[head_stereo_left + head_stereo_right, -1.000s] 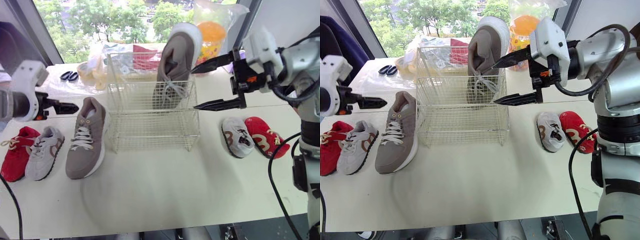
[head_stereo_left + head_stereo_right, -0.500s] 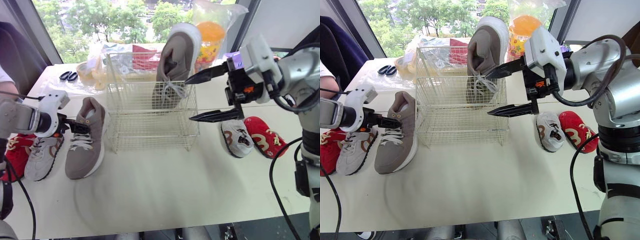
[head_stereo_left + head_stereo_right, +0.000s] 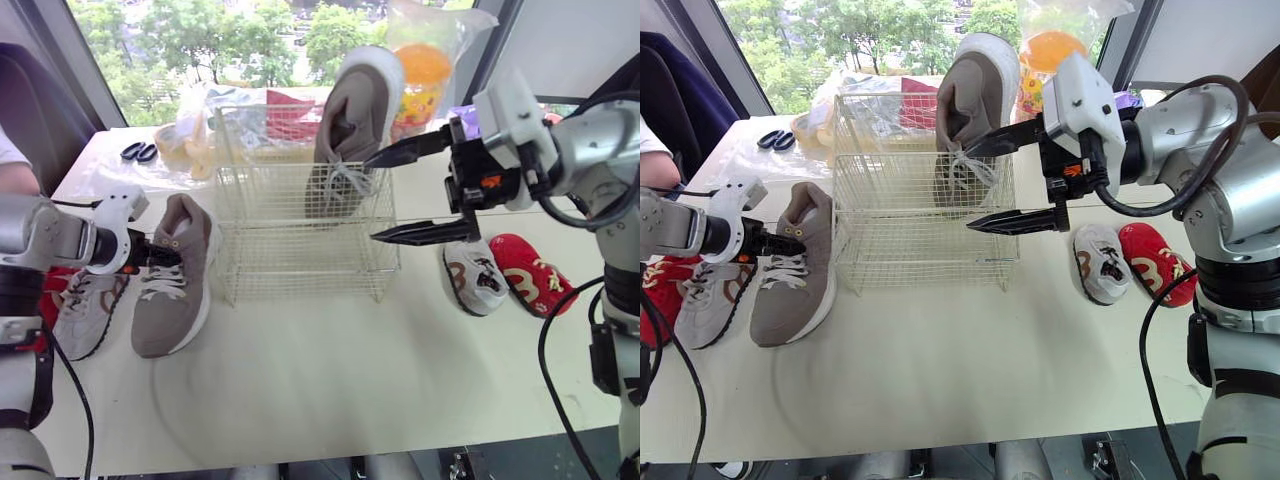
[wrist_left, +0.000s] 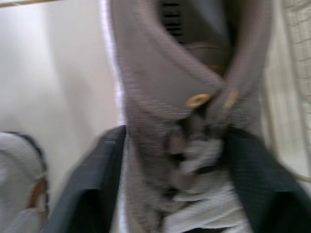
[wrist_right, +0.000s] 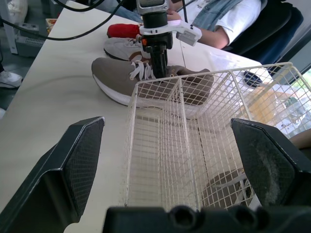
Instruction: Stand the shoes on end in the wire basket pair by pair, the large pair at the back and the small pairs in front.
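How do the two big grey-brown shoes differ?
The shoe in the basket stands on end, toe down, its heel above the rim of the wire basket. The shoe on the table lies flat on its sole, on the robot's left of the basket. The left gripper is at the table shoe's laces; the open right gripper hovers beside the basket shoe. Both are grey-brown with white soles, seemingly a pair.

A pale table [image 3: 320,370] carries black-handled scissors [image 3: 138,152] near its far left corner; clear plastic bags [image 3: 205,105] lie along the far edge with something red [image 3: 290,110] among them; a clear bag with an orange object [image 3: 422,62] inside stands further right. Green trees [image 3: 190,35] show through the window; a person [image 5: 228,19] in white and denim sits on a dark chair [image 5: 272,29] at the table's left end.
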Controlling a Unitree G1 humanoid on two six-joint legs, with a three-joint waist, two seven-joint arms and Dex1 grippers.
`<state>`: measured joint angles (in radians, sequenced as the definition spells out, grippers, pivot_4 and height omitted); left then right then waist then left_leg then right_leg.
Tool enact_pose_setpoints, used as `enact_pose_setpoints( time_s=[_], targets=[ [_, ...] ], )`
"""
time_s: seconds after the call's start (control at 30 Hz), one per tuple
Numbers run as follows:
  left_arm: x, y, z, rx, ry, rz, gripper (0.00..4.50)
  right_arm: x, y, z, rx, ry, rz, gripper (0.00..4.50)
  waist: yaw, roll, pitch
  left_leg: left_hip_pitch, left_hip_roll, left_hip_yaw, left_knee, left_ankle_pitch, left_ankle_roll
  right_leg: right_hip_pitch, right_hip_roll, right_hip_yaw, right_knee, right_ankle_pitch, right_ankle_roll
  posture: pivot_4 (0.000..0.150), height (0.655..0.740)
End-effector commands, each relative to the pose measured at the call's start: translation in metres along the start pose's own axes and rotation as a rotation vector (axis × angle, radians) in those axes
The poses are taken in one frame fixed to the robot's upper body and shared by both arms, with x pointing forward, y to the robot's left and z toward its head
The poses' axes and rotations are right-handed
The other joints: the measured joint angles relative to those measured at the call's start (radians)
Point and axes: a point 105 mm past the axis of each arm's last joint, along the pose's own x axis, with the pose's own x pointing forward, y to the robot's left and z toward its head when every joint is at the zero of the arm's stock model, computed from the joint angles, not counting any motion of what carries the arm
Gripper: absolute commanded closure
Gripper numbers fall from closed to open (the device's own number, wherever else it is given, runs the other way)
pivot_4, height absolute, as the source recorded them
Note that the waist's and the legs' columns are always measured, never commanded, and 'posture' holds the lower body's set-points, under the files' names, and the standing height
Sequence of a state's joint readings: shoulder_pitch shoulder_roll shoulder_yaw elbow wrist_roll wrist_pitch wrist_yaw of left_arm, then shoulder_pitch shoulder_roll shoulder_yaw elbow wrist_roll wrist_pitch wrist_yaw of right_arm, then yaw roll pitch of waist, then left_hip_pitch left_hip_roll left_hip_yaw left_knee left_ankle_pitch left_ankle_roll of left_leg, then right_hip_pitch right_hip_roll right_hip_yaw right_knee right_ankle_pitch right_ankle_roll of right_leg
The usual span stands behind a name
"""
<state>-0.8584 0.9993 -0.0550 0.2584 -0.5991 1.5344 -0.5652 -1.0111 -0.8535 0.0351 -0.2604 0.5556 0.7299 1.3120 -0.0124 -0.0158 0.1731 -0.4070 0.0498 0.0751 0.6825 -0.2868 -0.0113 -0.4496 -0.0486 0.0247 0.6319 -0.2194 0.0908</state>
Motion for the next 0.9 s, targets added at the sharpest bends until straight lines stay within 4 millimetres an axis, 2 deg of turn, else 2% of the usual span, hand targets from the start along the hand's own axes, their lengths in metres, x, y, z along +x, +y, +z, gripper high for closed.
enact_pose_setpoints(
  time_s=[0.03,0.1,0.23,0.37,0.47,0.6,0.73,0.83,0.9],
  targets=[
    [-0.005,0.002,0.001,-0.022,-0.014,0.007,3.92,-0.001,-0.002,0.007,-0.046,-0.004,-0.014,0.00,-0.001,0.000,0.000,0.000,0.000,0.000,0.000,0.000,0.000,0.000,0.000,0.000,0.000,0.000,0.000,0.150,0.7400],
    [-0.012,0.004,0.013,-0.028,-0.074,0.016,4.26,0.000,-0.002,0.007,-0.046,-0.006,-0.018,0.00,0.000,0.000,0.000,0.000,0.000,0.000,0.000,0.000,0.000,0.000,0.000,0.000,0.000,0.000,0.000,0.150,0.7400],
    [-0.040,-0.003,0.050,-0.038,-0.250,0.004,4.27,0.000,-0.003,0.006,-0.045,-0.006,-0.024,0.00,0.003,-0.004,0.002,-0.001,0.000,0.000,0.000,0.000,0.000,0.000,0.000,0.000,0.000,0.000,0.000,0.150,0.7400],
    [-0.098,-0.015,0.098,-0.020,-0.513,0.003,4.27,-0.001,-0.005,0.005,-0.044,-0.009,-0.041,0.00,0.002,-0.013,0.007,-0.002,0.000,-0.001,0.001,0.000,0.000,0.000,0.000,-0.001,0.000,0.000,0.000,0.150,0.7400],
    [-0.124,-0.024,0.113,0.008,-0.609,-0.001,4.27,-0.002,-0.006,0.005,-0.044,-0.011,-0.050,0.00,-0.001,-0.013,0.007,-0.002,-0.001,0.000,0.001,0.000,0.000,0.000,-0.001,-0.001,-0.001,0.000,0.001,0.150,0.7400],
    [-0.179,-0.048,0.144,0.091,-0.841,-0.073,4.27,-0.002,-0.008,0.005,-0.046,-0.014,-0.068,0.00,-0.001,-0.013,0.007,-0.002,0.000,0.000,0.000,-0.001,0.001,-0.002,-0.001,-0.001,0.000,0.000,0.001,0.150,0.7400],
    [-0.238,-0.096,0.182,0.249,-1.263,-0.236,4.27,-0.003,-0.008,0.004,-0.046,-0.017,-0.087,0.00,0.008,-0.014,0.008,-0.002,0.000,0.000,0.000,-0.001,0.001,-0.002,-0.001,-0.001,0.000,0.000,0.001,0.150,0.7400],
    [-0.250,-0.119,0.198,0.263,-1.478,-0.299,4.27,-0.003,-0.008,0.004,-0.047,-0.018,-0.099,0.00,0.013,-0.014,0.008,-0.002,-0.001,0.001,0.001,0.000,0.001,-0.001,-0.002,-0.001,-0.001,0.000,0.001,0.150,0.7400],
    [-0.254,-0.128,0.202,0.314,-1.616,-0.247,4.27,-0.003,-0.008,0.004,-0.046,-0.020,-0.105,0.00,0.017,-0.014,0.008,-0.002,-0.001,0.002,0.001,0.000,0.001,0.000,-0.003,0.000,-0.001,0.000,0.001,0.150,0.7400]
  ],
)
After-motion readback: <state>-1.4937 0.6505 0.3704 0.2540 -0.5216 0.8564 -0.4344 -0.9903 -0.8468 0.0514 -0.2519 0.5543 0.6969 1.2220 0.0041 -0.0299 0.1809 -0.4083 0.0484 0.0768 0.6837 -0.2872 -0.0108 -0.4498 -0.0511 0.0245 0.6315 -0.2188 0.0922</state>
